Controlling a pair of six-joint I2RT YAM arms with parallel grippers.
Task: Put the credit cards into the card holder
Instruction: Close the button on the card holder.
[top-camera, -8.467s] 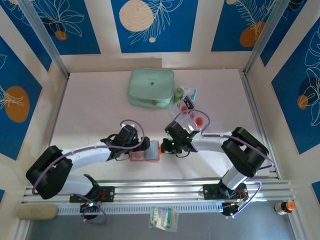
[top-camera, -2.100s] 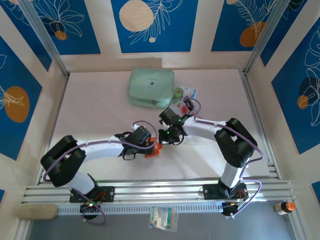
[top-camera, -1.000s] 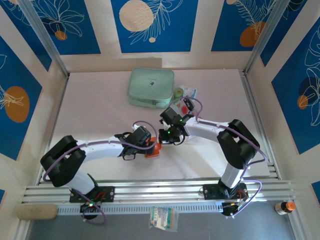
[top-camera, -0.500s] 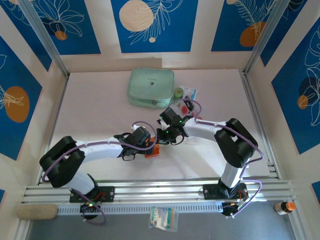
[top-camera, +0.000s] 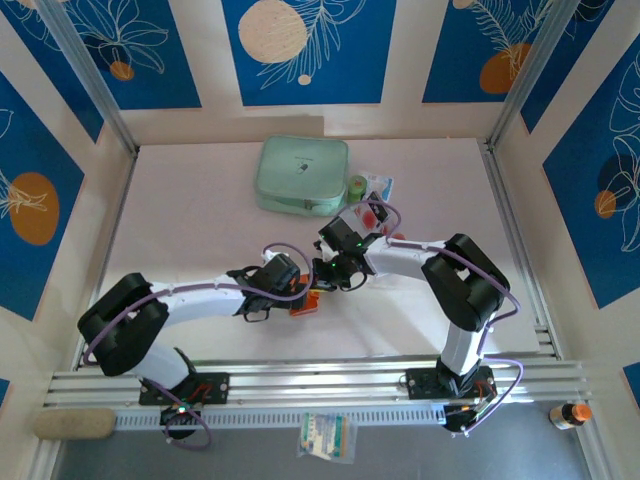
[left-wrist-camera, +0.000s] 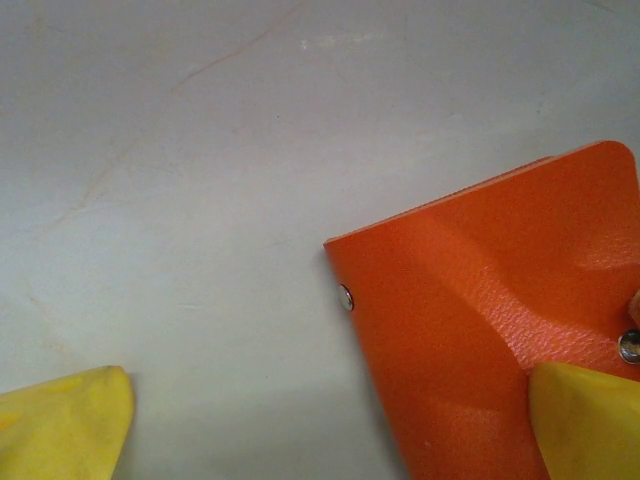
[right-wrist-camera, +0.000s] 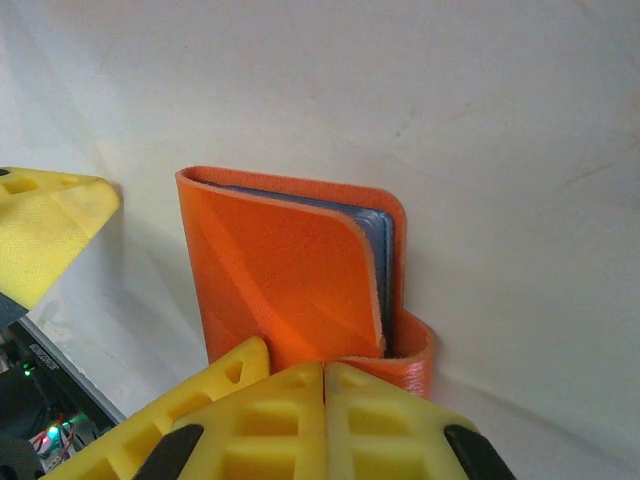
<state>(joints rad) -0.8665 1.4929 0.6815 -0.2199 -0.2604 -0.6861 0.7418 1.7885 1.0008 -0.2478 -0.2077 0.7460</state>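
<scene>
The orange card holder (top-camera: 306, 301) lies at the table's middle front, between both grippers. In the right wrist view the card holder (right-wrist-camera: 285, 265) stands half folded, its greyish pockets (right-wrist-camera: 384, 245) showing inside the raised cover. My right gripper (right-wrist-camera: 325, 385) is shut, its tips against the foot of that cover beside the curled snap tab (right-wrist-camera: 415, 365). My left gripper (left-wrist-camera: 330, 430) is open, one yellow fingertip (left-wrist-camera: 585, 420) resting on the card holder (left-wrist-camera: 480, 310), the other on bare table. A clear pack with red circles lies behind the right arm.
A mint-green zip case (top-camera: 302, 175) sits at the back centre, with a small green roll (top-camera: 357, 184) beside it. Metal rails (top-camera: 320, 380) run along the near edge. A small bottle (top-camera: 570, 413) and a packet (top-camera: 325, 435) lie below the rails.
My right gripper has edged left, closer to the left gripper, with the card holder's cover tipped up more. The left arm has barely moved.
</scene>
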